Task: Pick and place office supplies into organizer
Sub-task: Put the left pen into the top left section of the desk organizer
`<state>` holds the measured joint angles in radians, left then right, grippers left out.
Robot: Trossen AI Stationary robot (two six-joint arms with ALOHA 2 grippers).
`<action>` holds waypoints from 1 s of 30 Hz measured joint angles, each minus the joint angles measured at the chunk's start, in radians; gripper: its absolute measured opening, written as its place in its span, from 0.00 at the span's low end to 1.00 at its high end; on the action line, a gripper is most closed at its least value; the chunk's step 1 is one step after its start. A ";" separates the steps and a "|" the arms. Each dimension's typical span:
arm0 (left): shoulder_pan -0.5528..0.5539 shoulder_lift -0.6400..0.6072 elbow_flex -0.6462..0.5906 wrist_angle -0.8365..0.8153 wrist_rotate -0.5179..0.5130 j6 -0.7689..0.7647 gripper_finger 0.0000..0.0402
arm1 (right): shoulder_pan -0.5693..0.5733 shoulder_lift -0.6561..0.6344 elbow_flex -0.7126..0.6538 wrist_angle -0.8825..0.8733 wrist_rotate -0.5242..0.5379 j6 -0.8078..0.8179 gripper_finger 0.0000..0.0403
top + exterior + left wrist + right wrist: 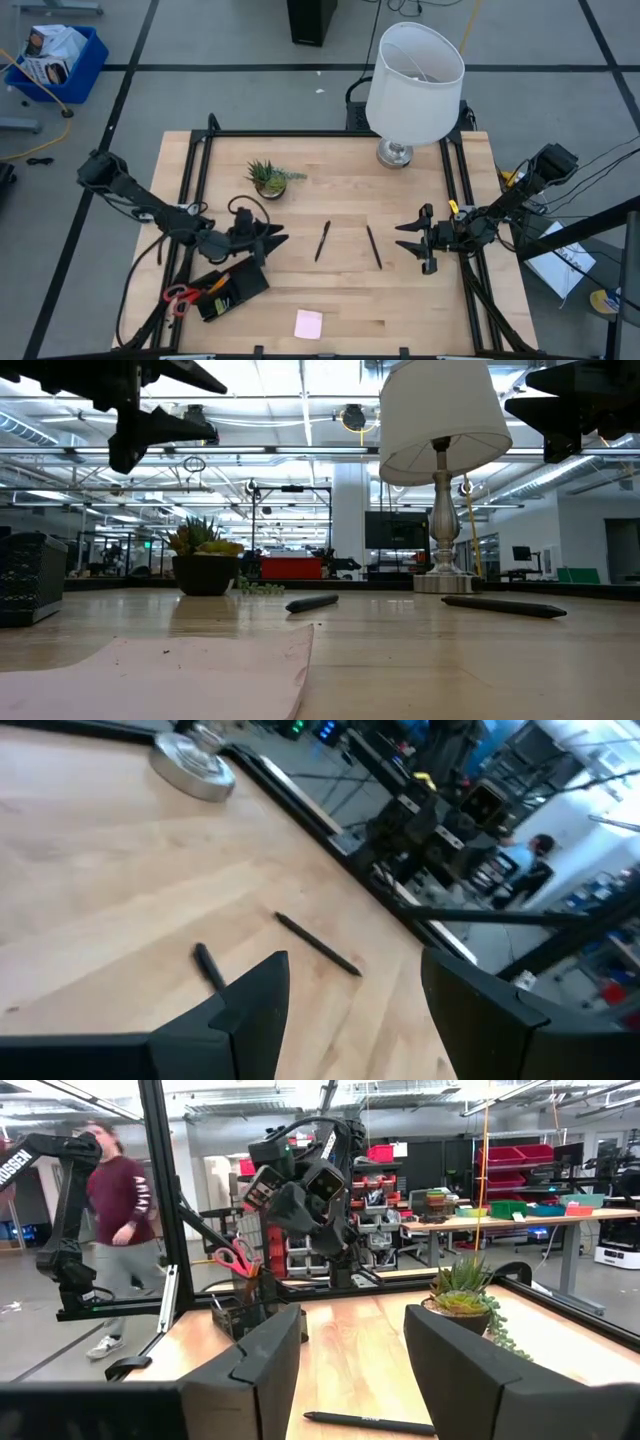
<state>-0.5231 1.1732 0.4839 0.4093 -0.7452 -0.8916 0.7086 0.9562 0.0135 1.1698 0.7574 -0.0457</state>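
Red-handled scissors (pixel 178 296) are already sitting in the upright black mesh organizer (pixel 232 290); beside it, two thin black pens (pixel 322 241) and a pink sticky-note pad (pixel 308 323) are waiting on the wooden tabletop (pixel 340 200), both grippers (pixel 268 241) (pixel 412 240) hovering wide and empty

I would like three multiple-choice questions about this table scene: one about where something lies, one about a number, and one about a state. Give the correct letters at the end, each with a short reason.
1. Where does the pink sticky-note pad lie?
A. inside the organizer
B. alone on the table, near its front edge
C. under the lamp

2. How many black pens lie loose on the wood between the two arms?
A. one
B. two
C. four

3. In what state is the left gripper?
A. fingers open, holding nothing
B. shut on a pen
C. shut on the scissors

Answers:
1 B, the high view shows the pad by itself on bare wood, apart from the organizer.
2 B, one pen and another pen lie side by side in the middle.
3 A, the left wrist view shows a clear gap between the fingers with only table beyond.
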 joint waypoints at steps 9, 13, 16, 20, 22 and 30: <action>0.084 0.096 0.035 0.011 0.103 -0.080 0.58 | 0.000 0.000 0.000 -0.001 0.000 0.000 0.43; 0.129 0.219 0.142 -0.048 0.151 -0.095 0.58 | 0.000 0.000 0.000 0.005 0.000 0.000 0.44; 0.171 0.273 0.259 -0.290 0.249 -0.098 0.58 | 0.000 0.000 0.000 -0.006 0.000 0.000 0.43; 0.246 0.340 0.441 -0.552 0.473 -0.106 0.58 | 0.000 0.002 0.000 -0.008 0.000 0.000 0.43; 0.283 0.386 0.499 -0.632 0.510 -0.107 0.58 | 0.000 0.001 0.000 -0.008 0.000 0.000 0.43; 0.412 0.585 0.700 -0.709 0.533 -0.167 0.58 | 0.000 0.001 0.000 -0.008 0.000 0.000 0.43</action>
<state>-0.1108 1.7577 1.1836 -0.2993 -0.2126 -1.0588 0.7086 0.9573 0.0135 1.1620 0.7576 -0.0456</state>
